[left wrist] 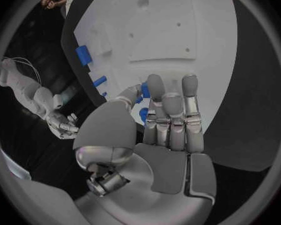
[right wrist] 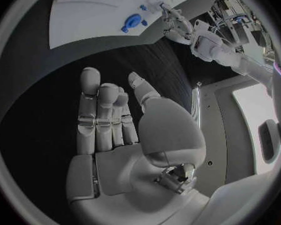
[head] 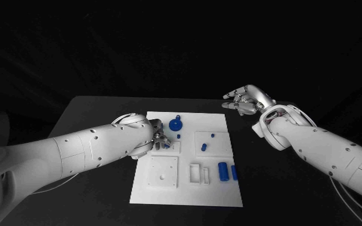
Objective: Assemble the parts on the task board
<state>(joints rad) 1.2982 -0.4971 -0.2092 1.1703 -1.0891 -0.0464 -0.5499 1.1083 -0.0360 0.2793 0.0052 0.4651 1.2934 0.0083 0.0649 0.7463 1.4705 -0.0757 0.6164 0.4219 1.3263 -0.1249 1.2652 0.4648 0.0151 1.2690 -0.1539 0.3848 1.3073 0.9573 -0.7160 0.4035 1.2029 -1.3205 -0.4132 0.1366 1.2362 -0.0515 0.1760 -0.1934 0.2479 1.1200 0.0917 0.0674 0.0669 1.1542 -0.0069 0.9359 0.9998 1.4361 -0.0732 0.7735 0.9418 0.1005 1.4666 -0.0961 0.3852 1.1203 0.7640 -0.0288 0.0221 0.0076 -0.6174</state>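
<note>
Silver left robot hand (head: pixel 153 136) is over the board's (head: pixel 189 194) left side, fingertips down at a small blue part (left wrist: pixel 144 91), apparently pinching it. Right robot hand (head: pixel 242 100) hovers off the board over the black bench (head: pixel 98 108), fingers apart, empty. More blue parts: disc (head: pixel 176 126), two cylinders (head: pixel 223 170).

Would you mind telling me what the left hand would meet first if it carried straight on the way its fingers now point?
Probably the small blue part at its fingertips on the white task board, though depth is unclear; the left hand may already touch it.
</note>
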